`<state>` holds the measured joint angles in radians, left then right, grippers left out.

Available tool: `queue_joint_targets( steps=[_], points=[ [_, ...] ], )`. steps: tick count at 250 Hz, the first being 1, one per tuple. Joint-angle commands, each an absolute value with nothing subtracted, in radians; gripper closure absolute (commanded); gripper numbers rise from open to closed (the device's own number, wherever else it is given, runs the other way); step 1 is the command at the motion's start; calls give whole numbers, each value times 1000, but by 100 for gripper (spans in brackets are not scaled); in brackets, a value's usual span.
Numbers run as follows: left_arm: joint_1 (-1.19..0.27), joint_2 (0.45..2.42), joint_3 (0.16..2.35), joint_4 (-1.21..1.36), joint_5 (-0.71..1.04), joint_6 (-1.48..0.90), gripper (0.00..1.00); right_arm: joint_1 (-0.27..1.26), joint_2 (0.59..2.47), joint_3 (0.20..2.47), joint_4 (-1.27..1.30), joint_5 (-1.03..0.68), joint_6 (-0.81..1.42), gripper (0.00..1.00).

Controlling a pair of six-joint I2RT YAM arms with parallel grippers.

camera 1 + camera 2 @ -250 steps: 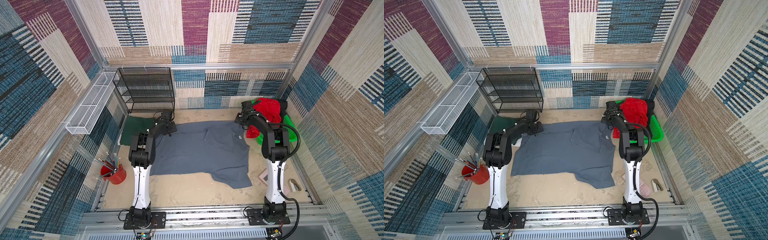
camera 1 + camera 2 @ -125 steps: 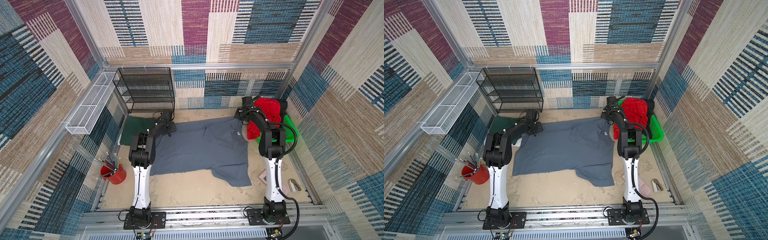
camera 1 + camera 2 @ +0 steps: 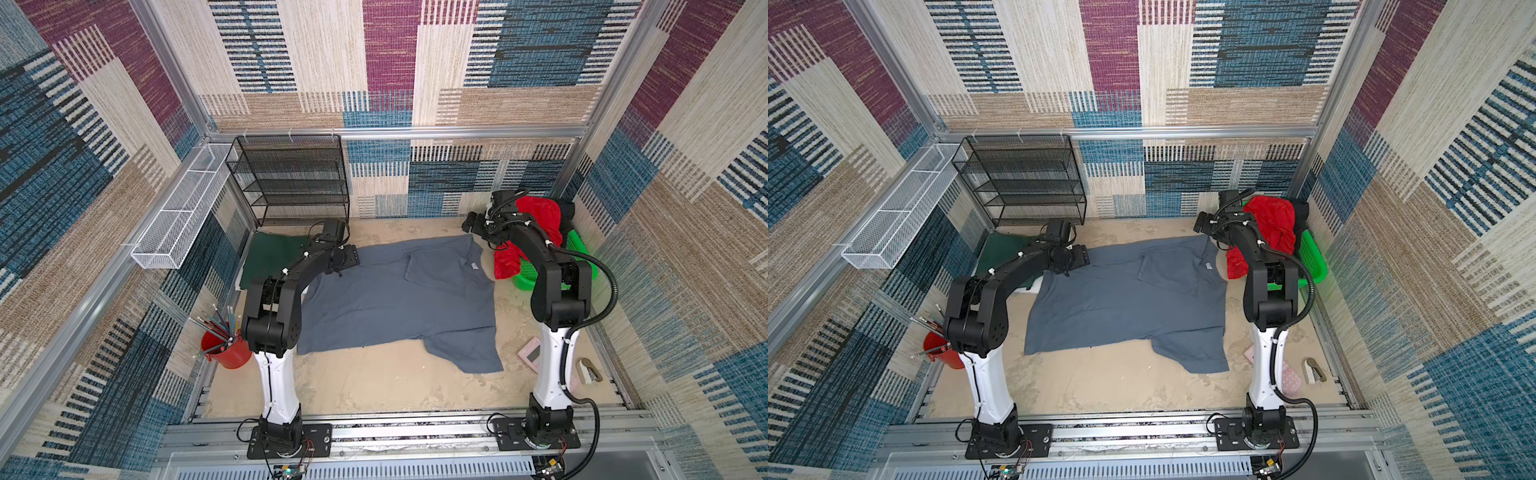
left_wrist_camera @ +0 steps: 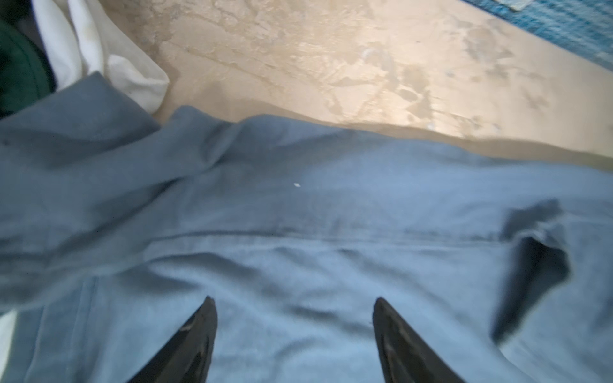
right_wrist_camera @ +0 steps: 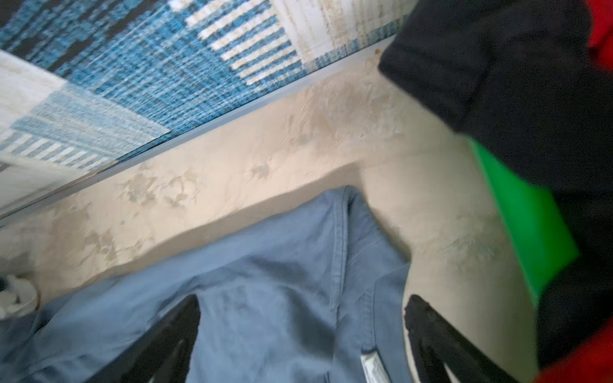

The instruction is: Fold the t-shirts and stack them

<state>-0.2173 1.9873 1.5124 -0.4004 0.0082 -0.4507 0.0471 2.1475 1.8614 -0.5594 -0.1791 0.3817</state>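
Observation:
A slate grey t-shirt [image 3: 399,303] [image 3: 1129,303] lies spread flat mid-table, one sleeve folded onto its body. My left gripper [image 3: 351,255] [image 4: 294,300] hovers open just over the shirt's far left edge [image 4: 298,199], nothing between its fingers. My right gripper [image 3: 467,224] [image 5: 303,298] is open above the far right corner by the collar and label [image 5: 371,364]. A folded dark green t-shirt [image 3: 270,262] lies at the back left on a white one [image 4: 99,56]. Red [image 3: 536,216] and black [image 3: 565,208] t-shirts are heaped in the green basket [image 3: 577,249].
A black mesh rack [image 3: 291,183] stands against the back wall, and a white wire basket [image 3: 183,208] hangs on the left wall. A red cup of pencils [image 3: 226,349] sits front left. A pink pad [image 3: 530,353] and a small stapler-like tool [image 3: 588,370] lie front right.
My right gripper has opened, let go of the grey shirt's far right corner and lifted off it. The left gripper's jaws have spread wider over the shirt's far left edge.

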Motion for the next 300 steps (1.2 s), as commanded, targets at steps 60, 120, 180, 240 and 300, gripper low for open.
queue_joint_targets(
  steps=[60,120,180,240,300],
  points=[
    [-267,1634,1192,-327,-76,-481,21,57,1670,1307,-453,-206,410,1],
    [-274,1390,954,-384,-138,-514,16,55,1429,1067,-619,-235,391,2],
    [-263,1213,779,-410,-203,-557,2,55,1246,933,-744,-364,474,1],
    [-237,1150,697,-451,-167,-591,2,55,1139,780,-767,-407,489,1],
    [-242,1018,559,-381,-82,-636,2,55,1062,689,-776,-402,475,2]
  ],
)
